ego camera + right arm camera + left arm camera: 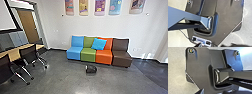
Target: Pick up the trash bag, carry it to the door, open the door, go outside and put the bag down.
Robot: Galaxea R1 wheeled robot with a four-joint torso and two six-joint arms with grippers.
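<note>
Black trash bag [91, 69] on the grey floor [62, 80], in front of a row of coloured seats.
The bag lies apart from the seats, ahead of the green seat [88, 54] and the orange seat [103, 57]; a blue seat [74, 53] and a brown seat [121, 58] end the row. A bright blue cushion [99, 44] leans tilted against the green and orange backrests. Colourful panels [100, 7] hang on the white wall [87, 25] above. To the left, black wheeled chairs [28, 54] stand beside a light wooden desk [13, 53], with a brown door [28, 25] beyond. Whether the left pincer [216, 91] or the right pincer [216, 45] is released or clenched, I cannot tell.
</note>
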